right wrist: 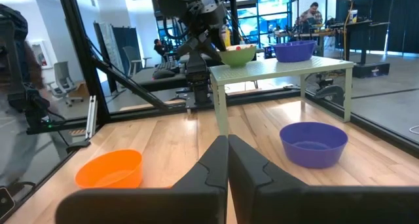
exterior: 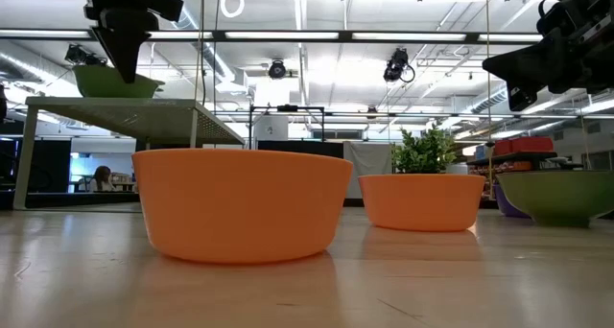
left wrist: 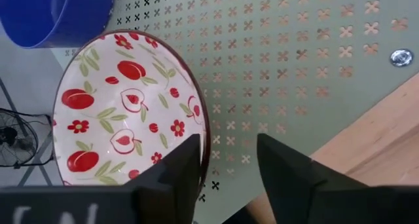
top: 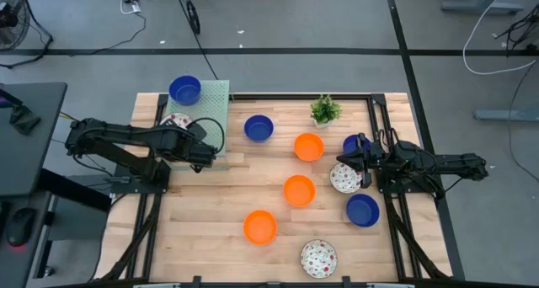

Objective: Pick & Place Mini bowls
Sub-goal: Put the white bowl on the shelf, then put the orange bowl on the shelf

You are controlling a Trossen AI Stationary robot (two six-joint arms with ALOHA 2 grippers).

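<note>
Left claw (left wrist: 226, 165) released over fruit-patterned bowl (left wrist: 124, 112) on green shelf (left wrist: 294, 60) — right claw (right wrist: 228, 160) clenched, empty.

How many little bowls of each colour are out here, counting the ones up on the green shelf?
Blue bowls: 4
Orange bowls: 3
White patterned bowls: 3
Total: 10

Four blue bowls (top: 184, 89), three orange bowls (top: 309, 146), three white red-patterned bowls (top: 318, 258), one potted plant (top: 325, 110).
</note>
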